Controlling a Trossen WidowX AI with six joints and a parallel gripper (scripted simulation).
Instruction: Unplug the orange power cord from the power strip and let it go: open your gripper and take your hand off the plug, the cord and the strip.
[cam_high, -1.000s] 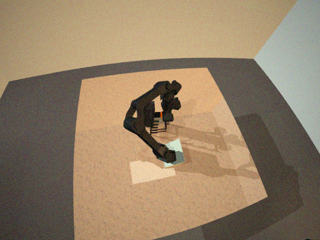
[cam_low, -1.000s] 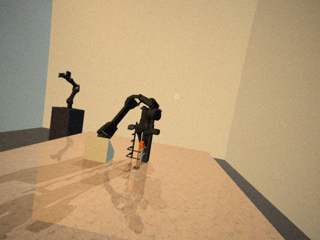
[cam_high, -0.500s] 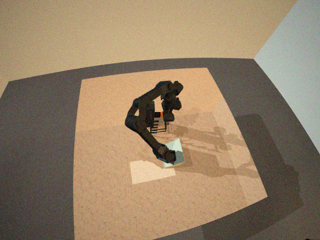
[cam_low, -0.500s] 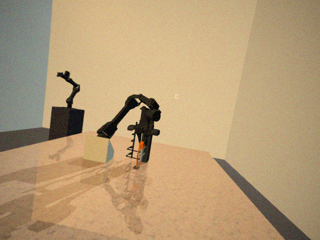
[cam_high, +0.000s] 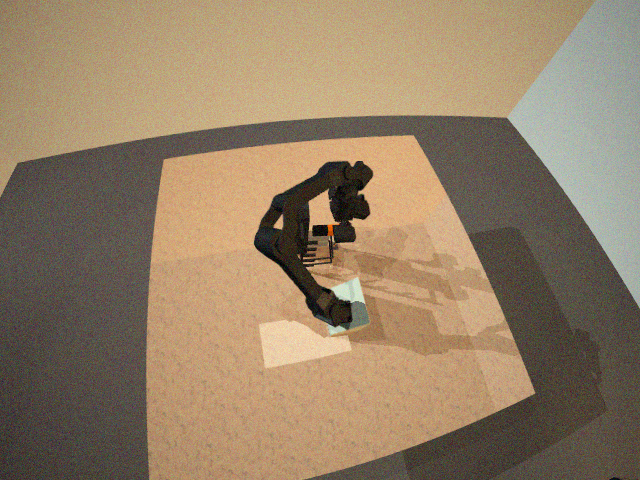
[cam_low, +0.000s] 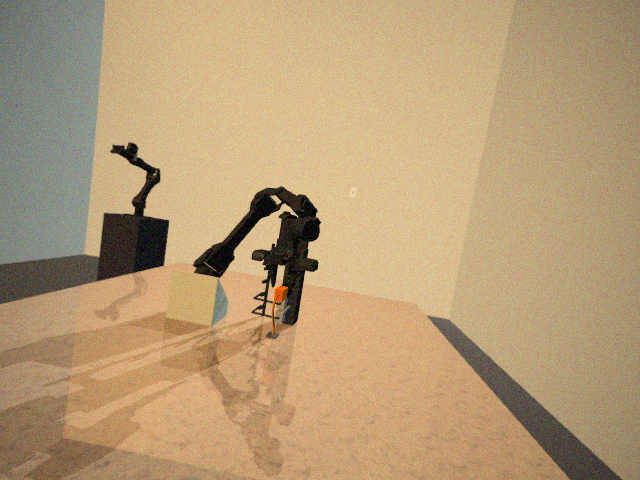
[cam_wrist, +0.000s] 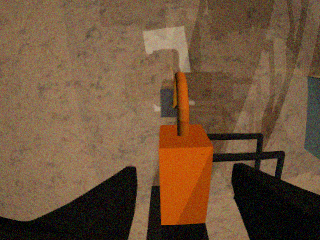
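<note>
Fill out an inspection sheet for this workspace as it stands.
Surface: tan mottled table top, crossed by long shadows.
Job's things: orange plug between the fingers, with a gap on each side; the power strip cannot be picked out with certainty.
Clutter: black barred frame beside the plug; pale block under the arm's base.
Grippers: gripper open, pointing down, straddling the plug without touching it.
Cables: orange cord runs from the plug down to a small grey foot on the table.
Surroundings: beige walls, grey floor, second arm on a dark pedestal.
</note>
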